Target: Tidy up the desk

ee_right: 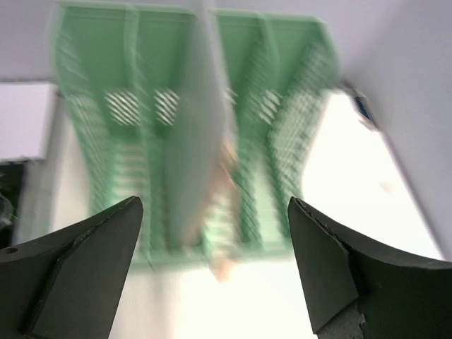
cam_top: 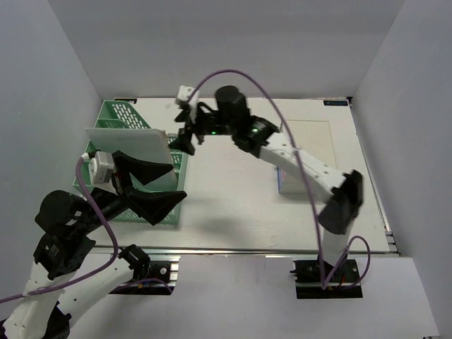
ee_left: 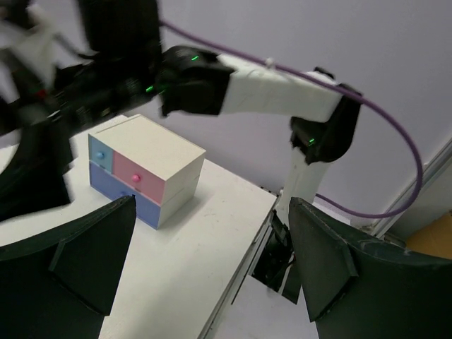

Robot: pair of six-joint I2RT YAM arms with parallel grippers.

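Note:
The desk [cam_top: 233,212] is a large white tabletop with an aluminium rail along its near edge. It also shows in the left wrist view [ee_left: 187,272] and the right wrist view [ee_right: 346,183]. My left gripper [cam_top: 178,182] is open and empty, held above the right side of a green mesh file rack [cam_top: 123,120]. In its own view the left gripper [ee_left: 212,261] faces the drawer box and the right arm. My right gripper [cam_top: 182,143] is open and empty at the rack's far right corner. In its own view the right gripper [ee_right: 215,261] faces the blurred rack [ee_right: 282,120].
A white sheet [cam_top: 127,145] stands upright in the rack, also seen from the right wrist [ee_right: 194,141]. A white box with pink and blue drawers [ee_left: 145,169] sits on the right side of the desk, mostly under the right arm [cam_top: 282,185]. Walls enclose three sides.

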